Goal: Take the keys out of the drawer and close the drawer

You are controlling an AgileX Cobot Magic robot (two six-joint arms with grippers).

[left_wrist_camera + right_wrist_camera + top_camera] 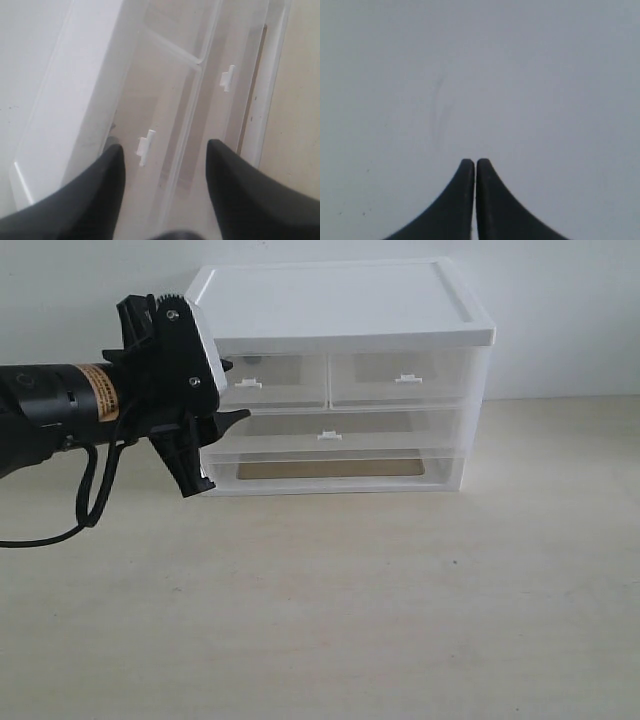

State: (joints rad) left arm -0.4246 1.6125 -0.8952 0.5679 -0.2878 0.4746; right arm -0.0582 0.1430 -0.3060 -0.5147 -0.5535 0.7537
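Observation:
The drawer [285, 380] is the upper left translucent one of the white-topped unit [330, 300]. Its front sits level with its neighbour, and it has a small white tab handle [248, 383]. My left gripper [225, 452] hangs open in front of the unit's left end, with nothing between its fingers. In the left wrist view the handle [146, 146] lies just beyond the open left gripper [166, 145], nearer one fingertip [116, 150]. The keys are hidden; only a faint grey blur shows through the drawer front [150, 110]. My right gripper [475, 161] is shut and empty, facing a plain pale surface.
The matching right-hand drawer [405, 378] and a full-width drawer [330, 435] below are also pushed in, with another low drawer [330, 468] at the bottom. The unit stands on a pale wooden table [380, 600] near a white wall. A black cable [90, 500] droops from the left arm.

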